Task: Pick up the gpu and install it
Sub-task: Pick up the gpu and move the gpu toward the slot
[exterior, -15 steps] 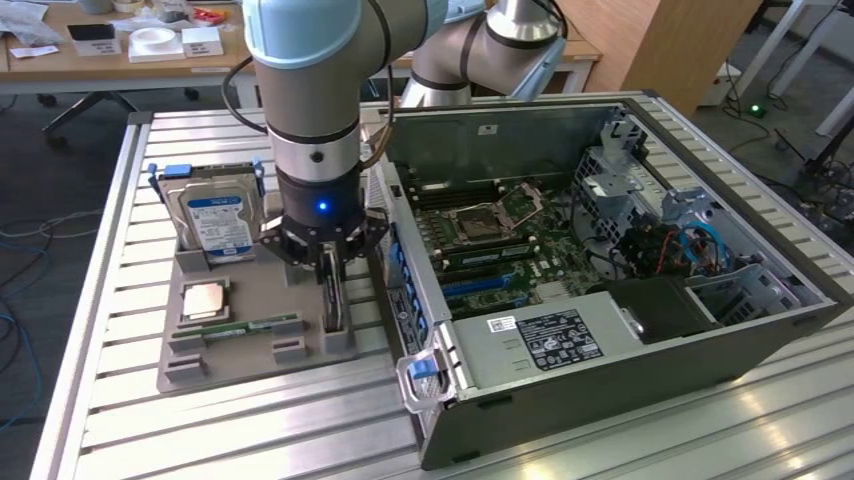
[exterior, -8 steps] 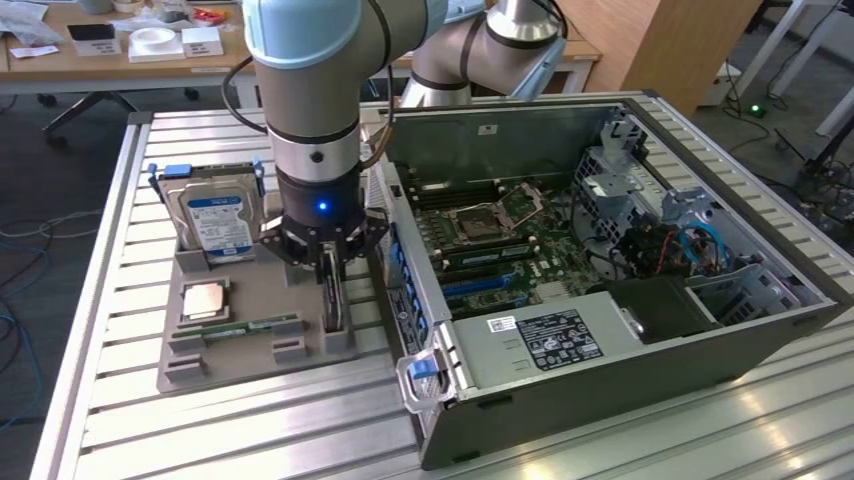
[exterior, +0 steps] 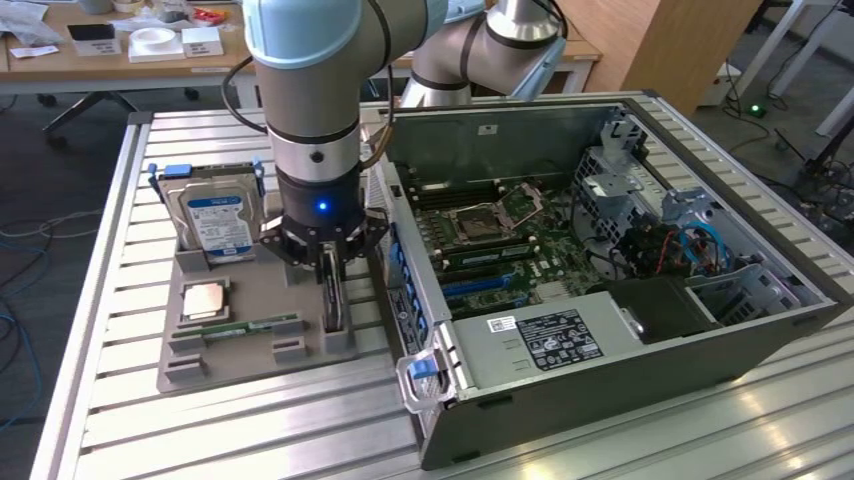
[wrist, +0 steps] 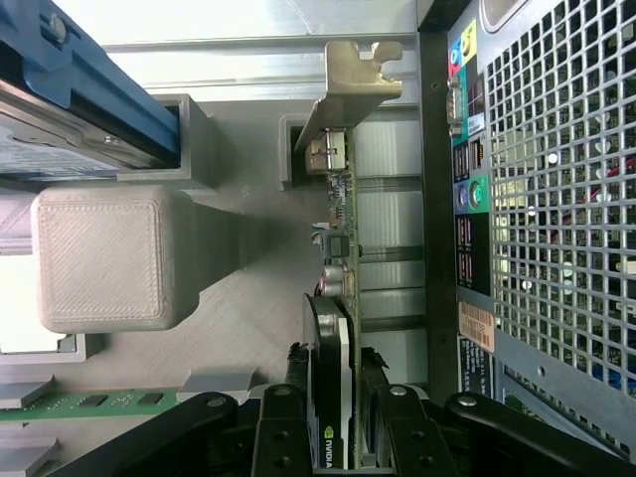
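End effector (exterior: 331, 290) is down on the gpu (exterior: 334, 318), with one finger on each flat face. In the wrist view the fingers (wrist: 290, 397) sit tight against both sides of the card, so I read it as clamped on the gpu (wrist: 340, 248), not released.

The gpu stands on its long edge in the grey fixture tray (exterior: 240, 355), in the slot on the tray's side nearest the PC case (exterior: 747, 330). Its silvery bracket (wrist: 353, 79) is at the far end from the fingers, right beside a grey slot post of the tray. The card is upright and runs parallel to the case's rear I/O panel (wrist: 467, 199). It is close to the panel but not touching.

Other parts on the tray:
- Hard drive (exterior: 220, 225) stands in its blue-edged holder at the back, toward the exterior view's left of the arm.
- CPU (exterior: 203, 298) lies flat in front of the drive.
- Green memory stick (exterior: 260, 325) lies flat, just beside the gpu slot.

The case lies on its side with the panel off and the motherboard (exterior: 494, 235) exposed. It sits on the exterior view's right of the tray. Both rest on the slatted aluminium surface (exterior: 267, 435).
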